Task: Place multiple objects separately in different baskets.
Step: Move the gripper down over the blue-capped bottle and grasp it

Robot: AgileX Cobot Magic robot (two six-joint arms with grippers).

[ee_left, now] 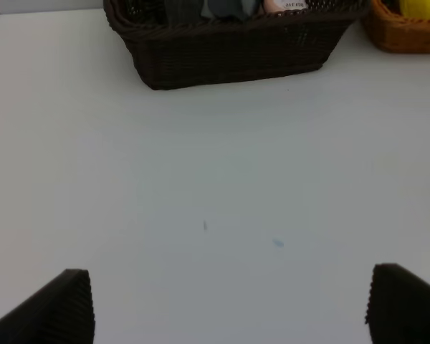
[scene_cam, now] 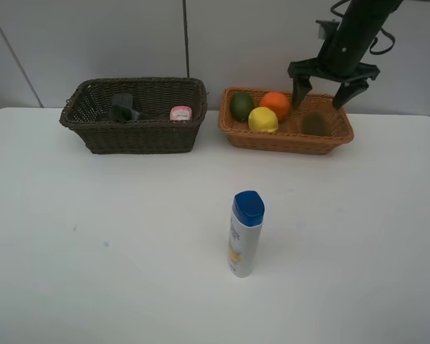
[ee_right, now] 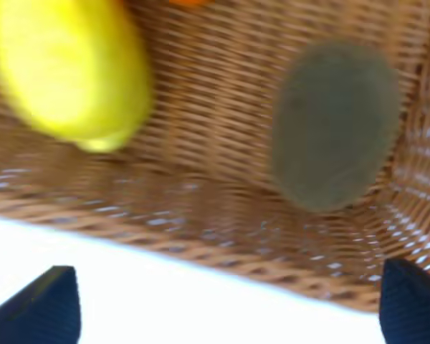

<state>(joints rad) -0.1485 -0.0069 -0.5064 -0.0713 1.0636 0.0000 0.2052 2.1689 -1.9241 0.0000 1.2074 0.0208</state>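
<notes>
Kiwi (scene_cam: pixel 314 123) lies in tan basket (scene_cam: pixel 287 141), bottle (scene_cam: pixel 244 233) upright

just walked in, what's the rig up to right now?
It's sorting items into two baskets. The right hand hangs open over the light tan basket, directly above the brown kiwi, which lies in it with the lemon, the orange and the dark green fruit. The dark brown basket holds a pink bottle and a dark item. The left hand is open and empty over bare table. The blue-capped white bottle stands unsorted on the table.
</notes>
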